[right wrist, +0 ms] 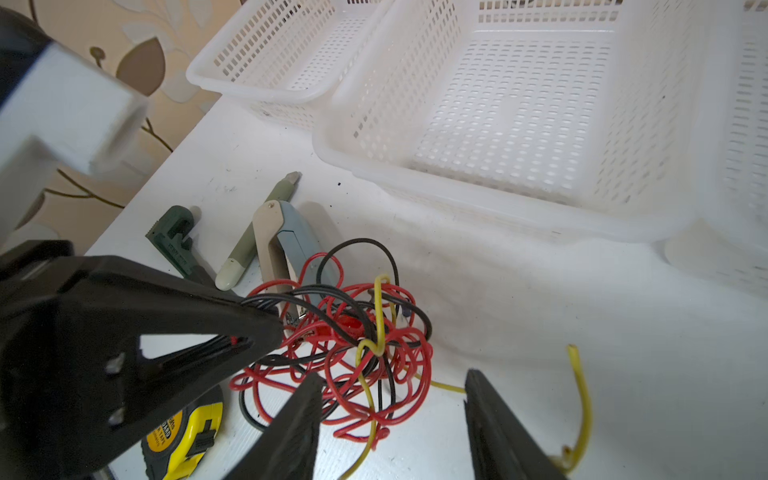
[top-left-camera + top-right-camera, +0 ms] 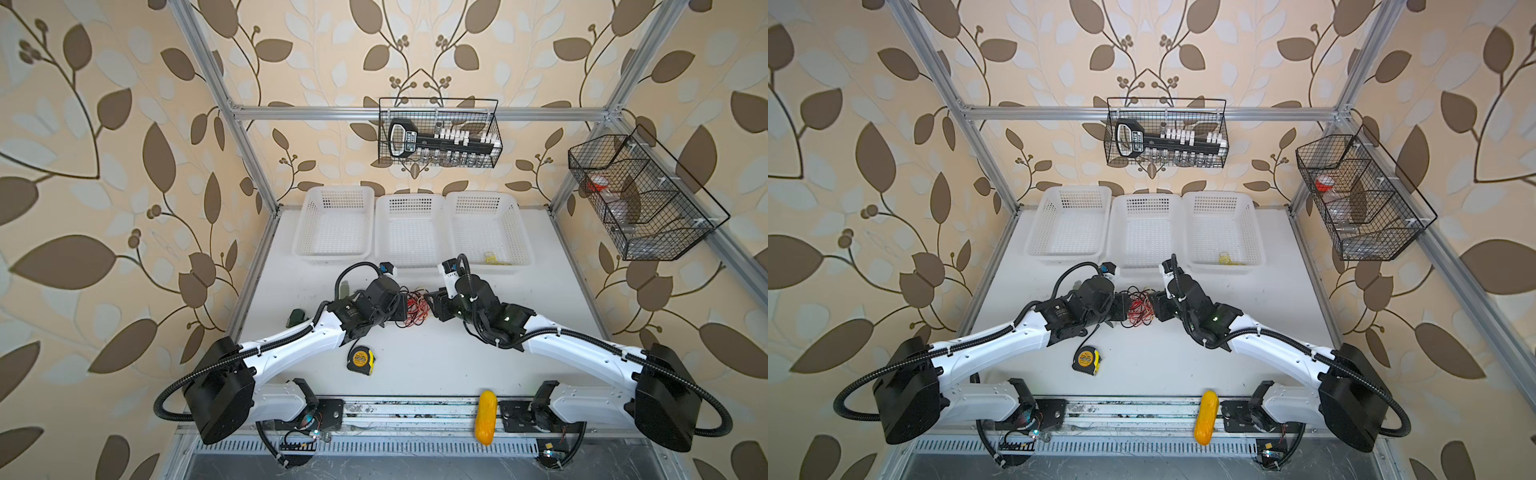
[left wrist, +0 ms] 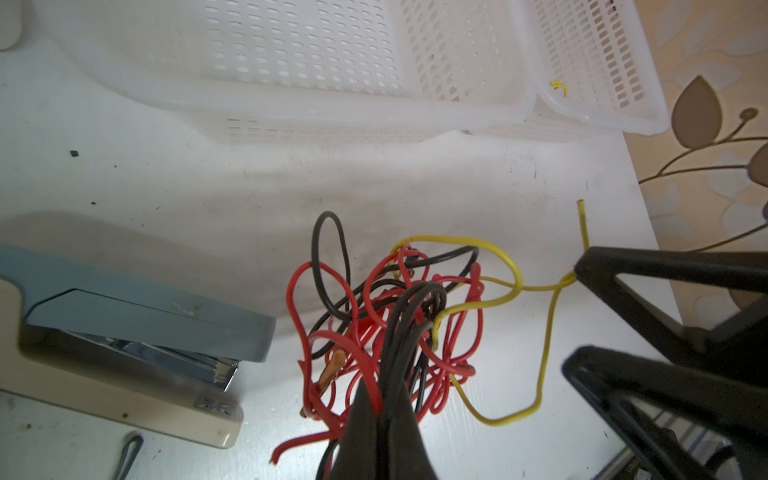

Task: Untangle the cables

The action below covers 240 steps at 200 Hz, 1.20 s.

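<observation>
Several red, black and yellow cables (image 2: 415, 309) lie knotted on the desk (image 2: 436, 365); the left end effector (image 3: 380, 386) is clamped on black strands (image 3: 405, 332) while the right end effector (image 1: 392, 376) gapes open against a yellow strand (image 1: 444, 386), probably the next to pinch and draw clear.

Both top views look down on the bench (image 2: 415, 365) from six o'clock. Both close wrist views share the cables (image 3: 395, 316) (image 1: 353, 332).
</observation>
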Each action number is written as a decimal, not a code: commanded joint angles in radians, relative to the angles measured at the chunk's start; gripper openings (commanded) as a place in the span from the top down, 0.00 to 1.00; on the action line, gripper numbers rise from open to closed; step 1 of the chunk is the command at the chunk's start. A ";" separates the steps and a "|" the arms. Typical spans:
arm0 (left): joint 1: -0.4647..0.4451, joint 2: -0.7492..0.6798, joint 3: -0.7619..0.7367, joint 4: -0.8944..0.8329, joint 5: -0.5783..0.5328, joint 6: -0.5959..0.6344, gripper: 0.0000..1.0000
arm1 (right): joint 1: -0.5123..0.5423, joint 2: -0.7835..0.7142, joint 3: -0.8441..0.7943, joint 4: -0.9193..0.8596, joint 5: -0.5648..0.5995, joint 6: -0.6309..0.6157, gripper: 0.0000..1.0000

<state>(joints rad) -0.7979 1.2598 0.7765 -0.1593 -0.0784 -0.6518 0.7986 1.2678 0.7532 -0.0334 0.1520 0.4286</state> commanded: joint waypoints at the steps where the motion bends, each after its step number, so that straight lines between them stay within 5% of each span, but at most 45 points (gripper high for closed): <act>1: 0.000 -0.009 0.021 0.055 0.011 -0.014 1.00 | 0.007 0.040 0.044 0.030 -0.005 0.001 0.48; 82: 0.000 0.001 0.017 0.050 0.012 -0.020 1.00 | 0.007 0.147 0.066 0.116 -0.012 0.004 0.68; 99: 0.000 0.000 0.012 0.053 0.013 -0.023 1.00 | 0.007 0.163 0.076 0.121 -0.012 0.004 0.76; 120: 0.000 0.002 0.006 0.049 0.005 -0.026 1.00 | 0.007 0.168 0.086 0.123 -0.013 0.007 1.00; 167: 0.000 0.036 -0.017 0.014 -0.024 -0.038 1.00 | -0.006 0.065 0.074 0.068 0.101 0.016 1.00; 240: 0.001 0.049 -0.075 -0.011 -0.084 -0.081 1.00 | -0.266 -0.243 -0.020 -0.041 0.085 0.066 1.00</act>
<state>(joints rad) -0.8001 1.3148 0.7479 -0.0536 -0.0891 -0.7166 0.6079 1.1069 0.7471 -0.0490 0.1535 0.4870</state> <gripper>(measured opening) 0.051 0.048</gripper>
